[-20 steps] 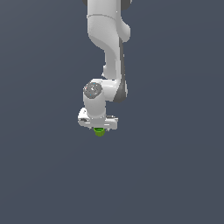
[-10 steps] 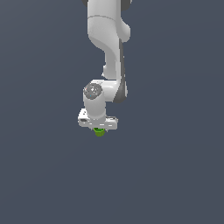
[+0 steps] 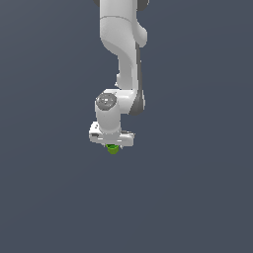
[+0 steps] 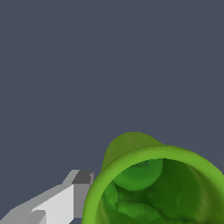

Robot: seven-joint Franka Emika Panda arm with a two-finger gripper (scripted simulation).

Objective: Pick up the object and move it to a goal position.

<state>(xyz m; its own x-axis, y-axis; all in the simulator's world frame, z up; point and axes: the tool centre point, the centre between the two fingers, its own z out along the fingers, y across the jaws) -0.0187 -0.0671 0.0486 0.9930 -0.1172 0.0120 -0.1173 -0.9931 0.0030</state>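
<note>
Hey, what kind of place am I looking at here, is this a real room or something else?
Most likely a bare simulated test scene, not a real room. The ground is a flat, even grey with no texture or furniture, the white arm looks cleanly rendered, and the only item is a green cup right under the gripper.

Open gray floor (image 3: 197,197) all round the claw (image 3: 112,146) w/ green cup (image 3: 112,148); no obstacles seen.

We found no readable text, label, brand, number or sign in either view. Green cup (image 4: 153,188), white tool (image 3: 111,143) and white arm (image 3: 121,59) all looked plain; grey background bore no marks.
</note>
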